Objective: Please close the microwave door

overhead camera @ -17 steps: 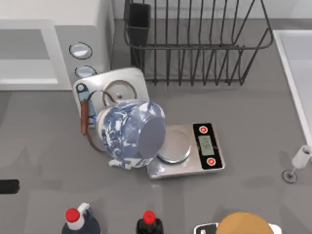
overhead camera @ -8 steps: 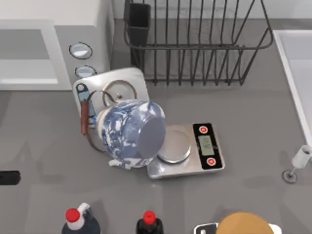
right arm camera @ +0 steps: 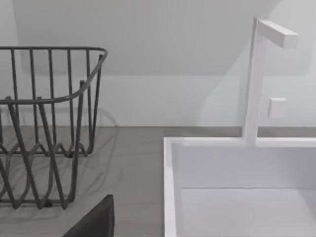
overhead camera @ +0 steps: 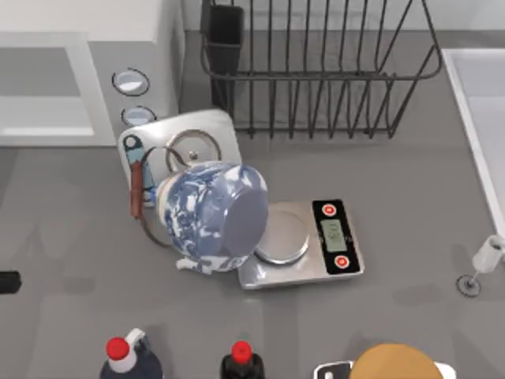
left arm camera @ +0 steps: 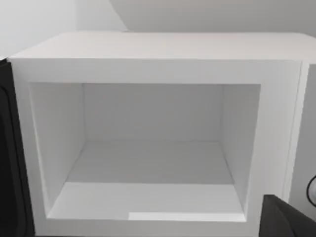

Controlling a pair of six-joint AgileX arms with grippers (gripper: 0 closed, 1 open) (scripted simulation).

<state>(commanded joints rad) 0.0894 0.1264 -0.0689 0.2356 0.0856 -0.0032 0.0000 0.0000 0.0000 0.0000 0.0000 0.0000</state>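
The left gripper (overhead camera: 6, 282) sits at the surface's (overhead camera: 410, 205) far left edge; whether its fingers are spread cannot be told. The microwave (overhead camera: 87, 79) stands at the back left, cavity (left arm camera: 148, 153) open. Its door (left arm camera: 10, 148) appears as a dark panel edge swung out beside the cavity: rigid and hinged, probably best pushed flat near its free edge.

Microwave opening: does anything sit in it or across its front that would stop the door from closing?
Nothing visible does. The big white microwave's cavity holds nothing, and the square silver plate stands before the grey dial strip, beside the opening.
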